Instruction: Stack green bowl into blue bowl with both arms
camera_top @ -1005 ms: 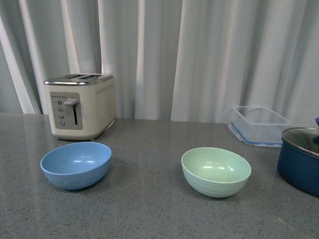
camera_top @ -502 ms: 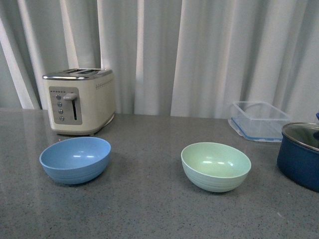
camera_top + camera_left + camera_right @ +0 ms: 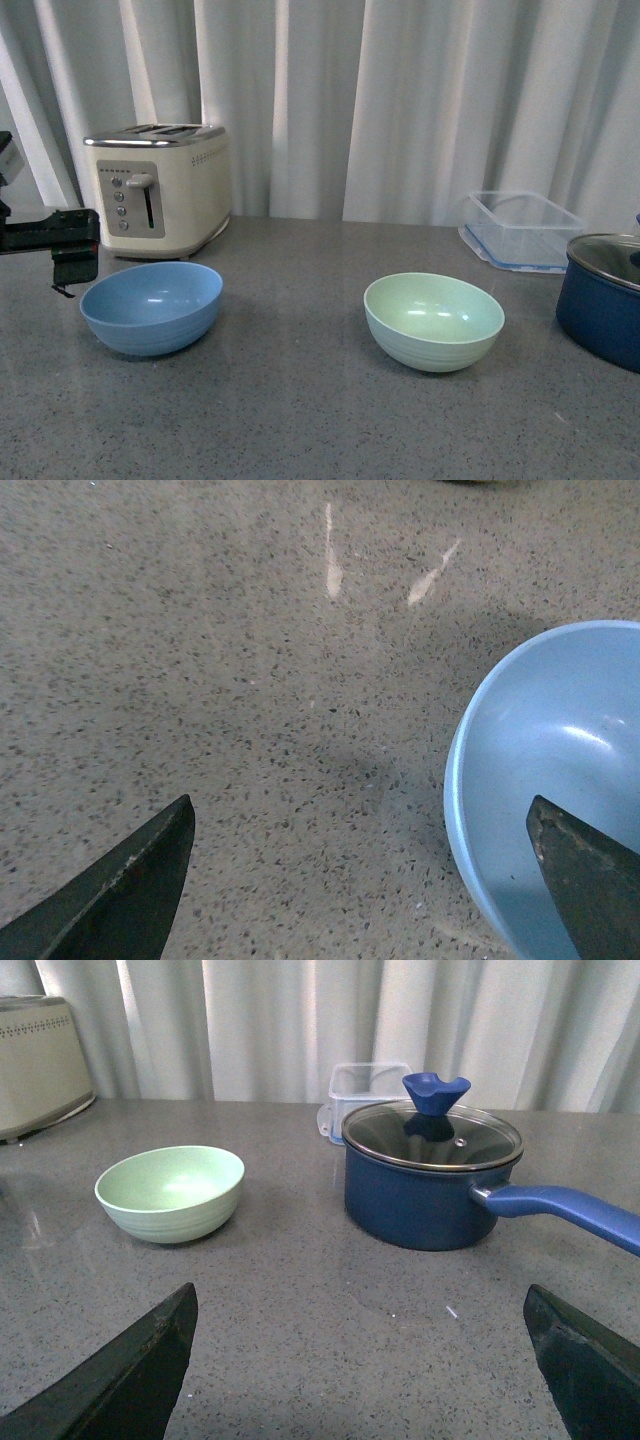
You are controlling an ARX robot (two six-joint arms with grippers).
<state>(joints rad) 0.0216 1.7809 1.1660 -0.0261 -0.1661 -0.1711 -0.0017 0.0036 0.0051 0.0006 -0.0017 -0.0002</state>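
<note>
The blue bowl [image 3: 152, 306] sat upright on the grey speckled worktop [image 3: 300, 400], towards the left and in front of a cream toaster [image 3: 160, 202]. The left arm [image 3: 58, 238] reached in from the left edge, just beside that bowl's rim. In the left wrist view the left claw [image 3: 360, 802] was spread wide and held nothing. Mostly bare worktop lay between its tips, and one fingertip [image 3: 590, 880] overlapped the bowl's hollow.

The green bowl [image 3: 434, 321] stood well apart to the right, also upright and empty. The right claw [image 3: 360, 1290] was likewise open and empty. The green bowl [image 3: 172, 1192] lay ahead of it, off to one side and not between the tips. A navy pot [image 3: 430, 1185] with a glass lid stood near that bowl, with a clear container [image 3: 368, 1085] behind it.
</note>
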